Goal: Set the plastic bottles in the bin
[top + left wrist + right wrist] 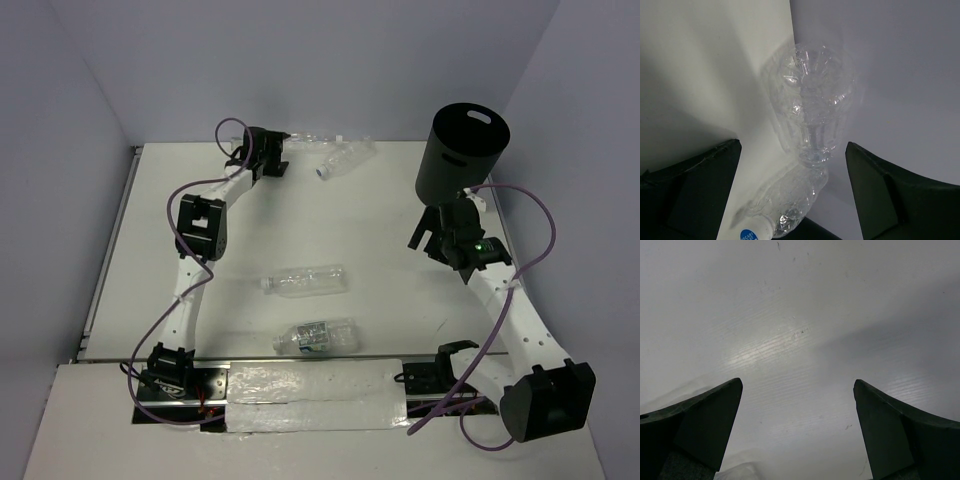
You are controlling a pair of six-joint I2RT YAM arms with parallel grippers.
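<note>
The black bin (pixel 462 150) stands at the back right. Two clear bottles lie in mid table: a plain one (pixel 305 281) and a blue-labelled one (pixel 317 336). Two more lie by the back wall: one (pixel 306 140) right beside my left gripper (pixel 280 152), the other (pixel 347 157) just right of it. In the left wrist view my gripper (pixel 792 175) is open, with a white-capped bottle (pixel 792 200) lying between its fingers (pixel 705 185) and the other bottle (pixel 810 100) beyond. My right gripper (pixel 428 232) hangs open and empty in front of the bin, over bare table in its wrist view (pixel 797 405).
The back wall (pixel 900 65) runs right behind the two far bottles. Side walls close the table left and right. Purple cables loop off both arms. A taped strip (pixel 310 395) lies along the near edge between the arm bases.
</note>
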